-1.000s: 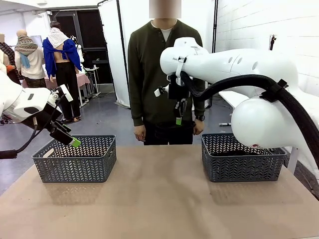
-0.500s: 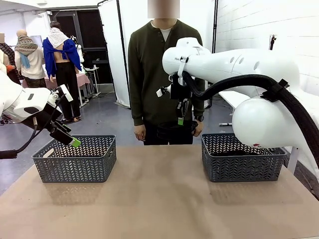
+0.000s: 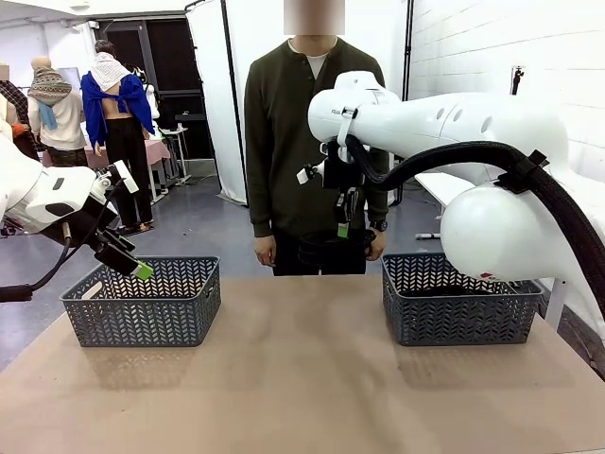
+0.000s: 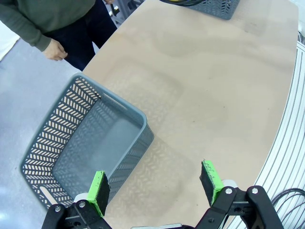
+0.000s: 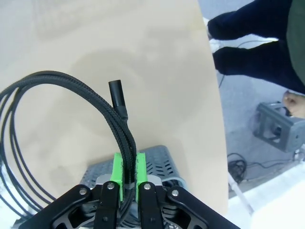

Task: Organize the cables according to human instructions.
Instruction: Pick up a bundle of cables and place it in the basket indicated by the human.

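The right pincer point(image 5: 127, 168) is clamped on a coiled black braided cable point(image 5: 57, 90), plug end up, high above the counter point(image 3: 302, 369). The left pincer point(image 4: 155, 187) gapes above the left grey basket point(image 4: 138, 117).

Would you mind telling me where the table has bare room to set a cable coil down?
The widest free patch is the tan table between the left basket and the right basket, running to the near edge. The left basket itself is empty. It is crowded at the right basket, which holds dark cables, and under the right tool gripping a cable.
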